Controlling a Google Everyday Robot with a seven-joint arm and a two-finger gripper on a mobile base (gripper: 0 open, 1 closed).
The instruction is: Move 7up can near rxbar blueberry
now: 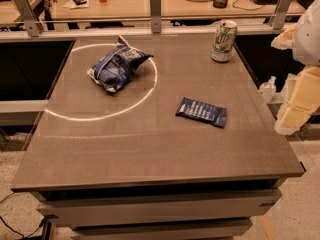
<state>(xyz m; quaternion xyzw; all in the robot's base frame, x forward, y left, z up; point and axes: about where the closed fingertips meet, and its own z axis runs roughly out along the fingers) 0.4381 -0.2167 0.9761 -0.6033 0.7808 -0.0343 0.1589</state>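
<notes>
The 7up can (223, 41) stands upright at the far right corner of the grey table (150, 149); it is white with green markings and a silver top. The rxbar blueberry (201, 112) lies flat right of the table's middle, a thin dark blue wrapper with pale lettering. It lies well in front of the can and apart from it. My gripper (292, 115) hangs at the right edge of the view, off the table's right side. It is well above the bar's height and touches nothing.
A puffy blue-and-white chip bag (118, 65) lies at the far left, inside a bright ring of light on the tabletop. A rail with metal posts (155, 4) runs behind the table, with desks beyond. A small bottle (268, 89) stands right of the table.
</notes>
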